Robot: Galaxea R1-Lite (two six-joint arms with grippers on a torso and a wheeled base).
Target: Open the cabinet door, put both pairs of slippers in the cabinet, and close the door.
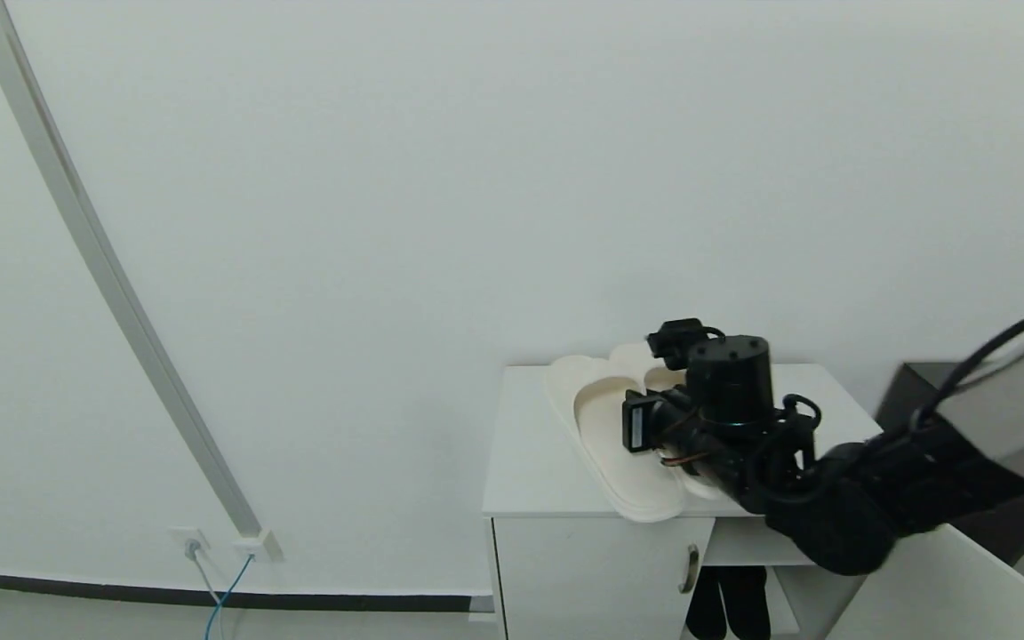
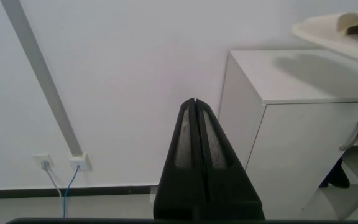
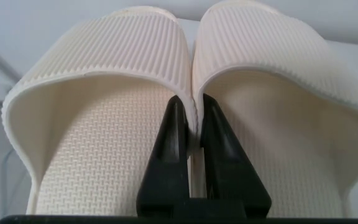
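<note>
My right gripper (image 3: 194,107) is closed almost fully. It pinches together the 2 inner edges of the cream slippers (image 3: 126,59), where their uppers touch.

I judge this pair to be light and made of soft foam, so little force is needed. The ribbed uppers and the textured insoles should give good friction against my fingers. The material bends, however, so the heels may sag, or the 2 slippers may spread apart in the air. The 2 touching edges seem to me the best place to hold both at once.

The pair hangs side by side in the air above the white cabinet (image 1: 525,444), toes toward the wall. Lower, in the open compartment, stands a black pair (image 1: 730,600), which I take for the other slippers. My left gripper (image 2: 195,109) is fully closed on nothing, beside the cabinet.
</note>
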